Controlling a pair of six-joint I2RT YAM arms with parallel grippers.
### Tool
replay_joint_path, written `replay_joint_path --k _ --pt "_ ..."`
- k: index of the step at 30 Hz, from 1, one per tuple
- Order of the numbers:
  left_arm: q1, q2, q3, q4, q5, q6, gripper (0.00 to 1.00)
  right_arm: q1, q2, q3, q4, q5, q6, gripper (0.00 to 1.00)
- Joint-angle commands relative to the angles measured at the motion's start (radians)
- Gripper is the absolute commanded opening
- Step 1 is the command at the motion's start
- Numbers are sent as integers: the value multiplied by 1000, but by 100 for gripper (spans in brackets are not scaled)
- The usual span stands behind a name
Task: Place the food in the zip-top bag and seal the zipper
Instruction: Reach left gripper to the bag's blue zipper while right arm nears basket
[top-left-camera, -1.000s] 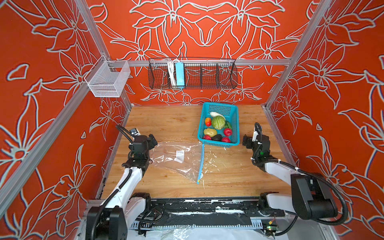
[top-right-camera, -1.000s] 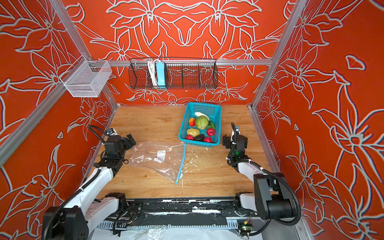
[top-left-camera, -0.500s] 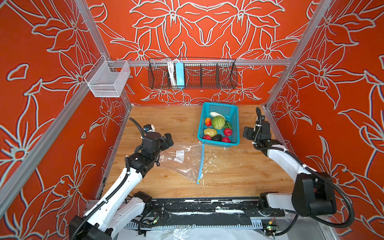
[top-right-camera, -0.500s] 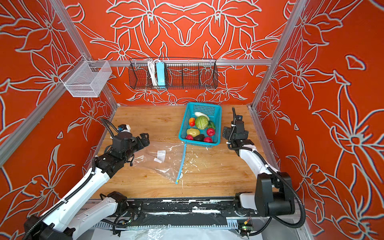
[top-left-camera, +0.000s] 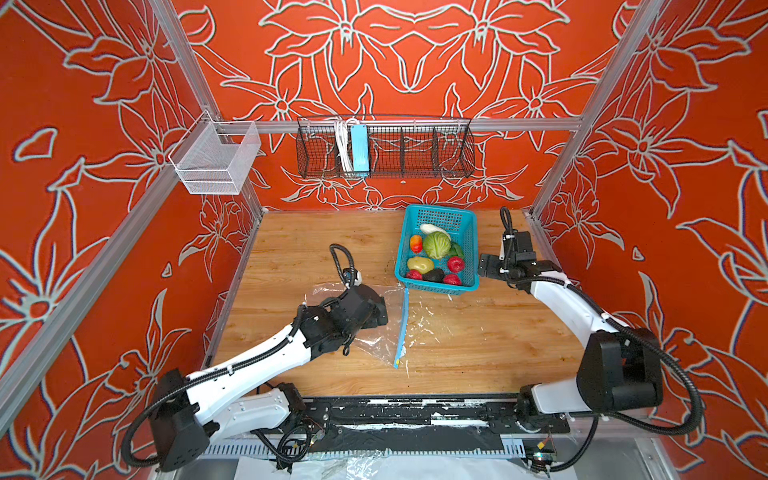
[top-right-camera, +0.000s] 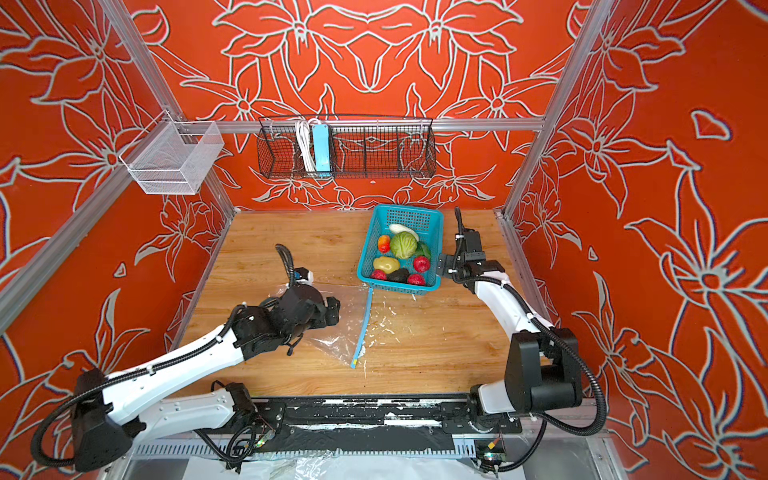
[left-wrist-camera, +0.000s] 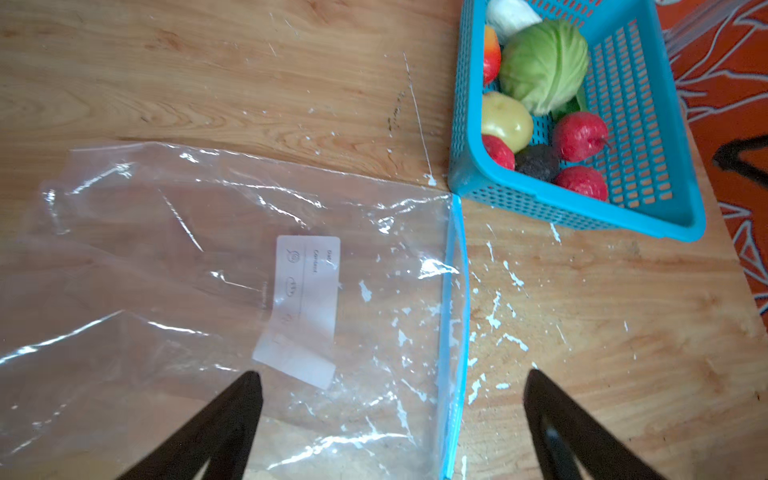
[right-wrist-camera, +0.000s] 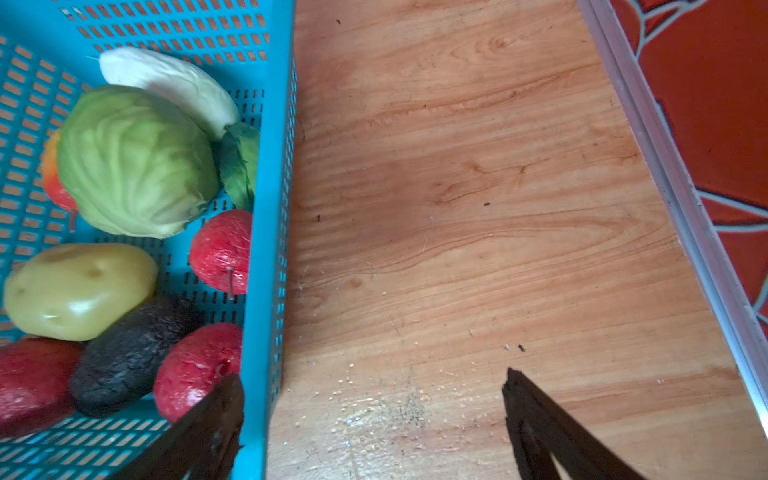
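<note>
The left claw (left-wrist-camera: 390, 378) is held wide open and empty above the bag (left-wrist-camera: 208, 270). The zipper (left-wrist-camera: 451, 332) is straddled by it, one finger (left-wrist-camera: 232, 415) over the plastic, the other over bare table (left-wrist-camera: 623, 311) (whether the film is touched cannot be told). The bag is laid flat, clear and crinkled, with a white rectangular label (left-wrist-camera: 307, 307) near its mouth. In both top views the zipper is seen as a thin light-blue strip whose long axis runs from the basket's near left corner toward the robot's base, with the slider (top-left-camera: 397, 363) at the base end. The mouth is pointed to the right and the bag's body is spread to the left. In the left wrist view the two strips appear slightly parted.

The right claw (right-wrist-camera: 371, 378) is likewise spread open and empty. The right wall of the basket (right-wrist-camera: 266, 208) is straddled near its front corner, one finger above a red fruit (right-wrist-camera: 195, 365), the other over the table.

All the food is kept in the teal perforated basket: a round ribbed cabbage (right-wrist-camera: 133, 162), a smooth white radish (right-wrist-camera: 166, 83) behind it, an orange pepper (right-wrist-camera: 52, 178), a glossy yellow potato (right-wrist-camera: 79, 291), a rough dark avocado (right-wrist-camera: 124, 353) and two more red fruits. The wood-grain table is flecked with white scuffs beside the zipper.
</note>
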Motion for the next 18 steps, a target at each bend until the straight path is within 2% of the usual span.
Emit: replay_joint_path --k 1,4,10,18 --pt "-41 69 58 -65 12 -76 97 18 -10 33 -27 -14 49 98" --pt "-85 142 115 -104 15 -82 97 23 -13 41 -3 -39 69 98" --pt "-137 287 192 -146 37 -66 97 47 24 92 -62 -52 90 98" --pt "-176 502 347 -219 58 -9 98 47 -37 89 -95 -72 49 98"
